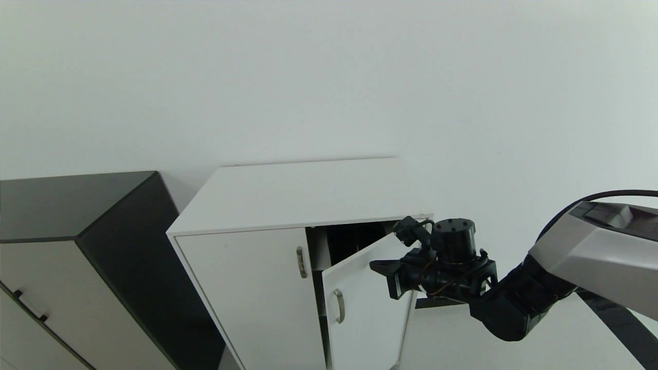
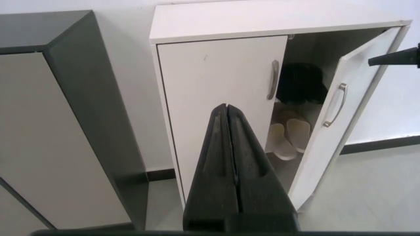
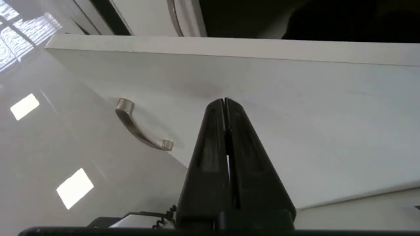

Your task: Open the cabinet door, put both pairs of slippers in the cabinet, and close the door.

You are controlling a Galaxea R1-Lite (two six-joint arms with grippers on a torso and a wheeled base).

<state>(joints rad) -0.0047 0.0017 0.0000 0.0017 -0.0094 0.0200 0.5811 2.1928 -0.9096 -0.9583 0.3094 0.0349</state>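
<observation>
With the white slippers [image 2: 289, 134] and the dark pair [image 2: 300, 82] lying inside the cabinet [image 1: 298, 195], the right gripper [image 1: 380, 267], fingers pressed together and empty, is leaning its tip on the half-open door [image 1: 360, 313], probably to push it shut. The left gripper [image 2: 226, 106] is hanging back, also closed and empty.

The cabinet [image 1: 288, 195], holding slippers [image 2: 289, 136], stands right of the cupboard [image 1: 77, 257].

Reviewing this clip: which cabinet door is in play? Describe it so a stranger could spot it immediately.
Find the white cabinet against the wall, right of the dark-topped cabinet. It has two doors with curved metal handles. The one in play is the right door, beside the right tool: unlike the shut left door, it stands ajar, exposing the dark interior.
</observation>
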